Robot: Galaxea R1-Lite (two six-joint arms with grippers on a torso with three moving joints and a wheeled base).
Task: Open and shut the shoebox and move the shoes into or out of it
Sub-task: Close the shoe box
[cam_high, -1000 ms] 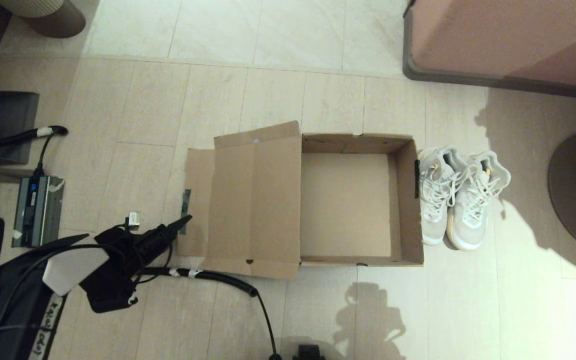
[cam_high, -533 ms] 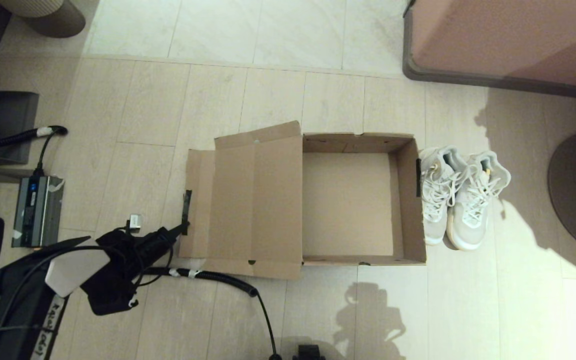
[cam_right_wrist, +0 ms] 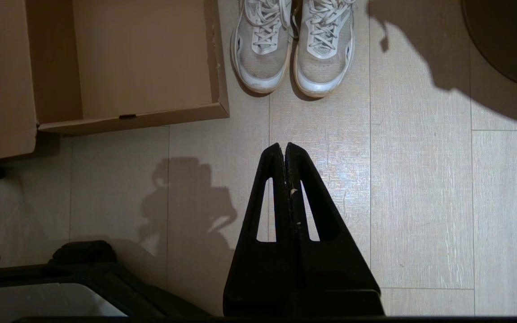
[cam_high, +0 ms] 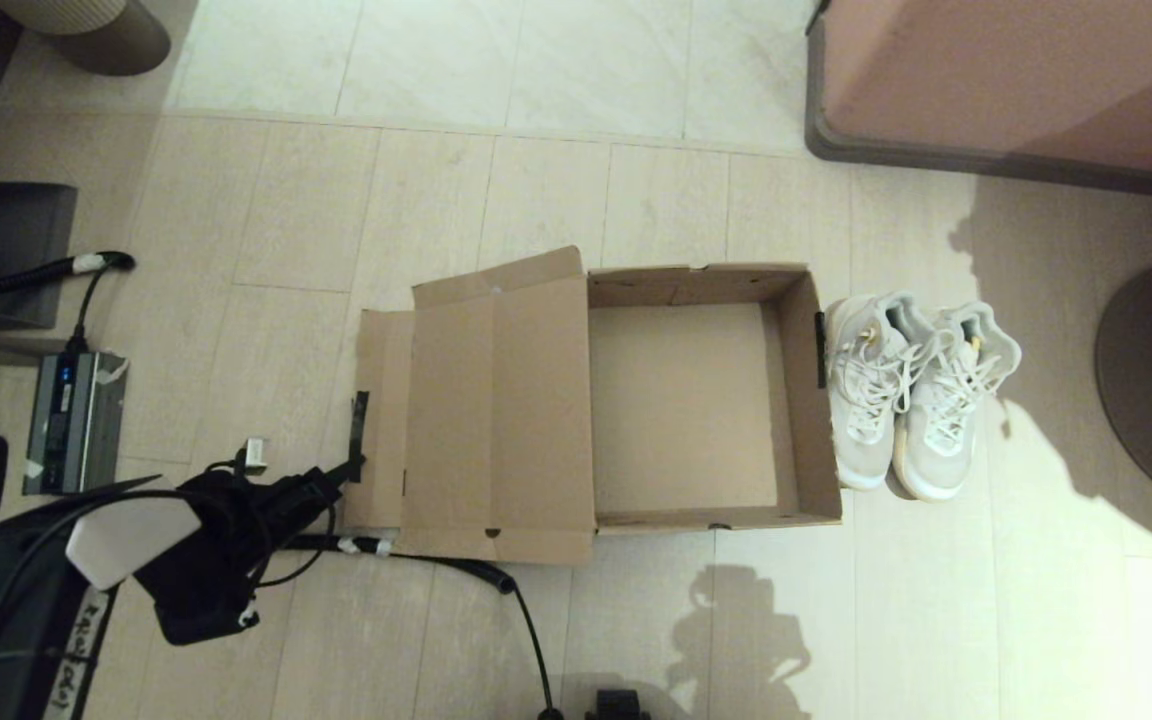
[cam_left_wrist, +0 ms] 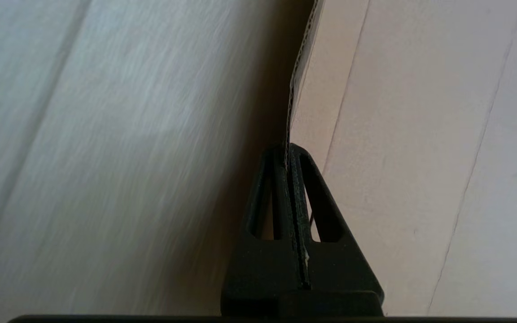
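The left tool (cam_high: 354, 466) pinches the open brown cardboard shoebox (cam_high: 696, 405)'s lid flap (cam_left_wrist: 292, 85); the right tool (cam_right_wrist: 284, 150) hangs closed, empty, above the floor (cam_right_wrist: 420, 179).

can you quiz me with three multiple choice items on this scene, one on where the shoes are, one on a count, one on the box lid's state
1. Where are the shoes?
A. inside the shoebox
B. on the floor beside the shoebox's right wall
C. on the folded-out lid

2. How many shoes show?
A. one
B. two
C. four

3. What state is the shoebox lid in?
A. folded open to the box's left, its outer edge pinched by the left gripper
B. shut flat over the box
C. torn off and lying apart

Answers:
1 B, the head view shows the pair side by side on the floor just outside the right wall.
2 B, one pair of white sneakers is in view and the box interior is bare.
3 A, the left wrist view shows the fingers shut on the cardboard edge; the right gripper hangs shut over the floor near the shoes.
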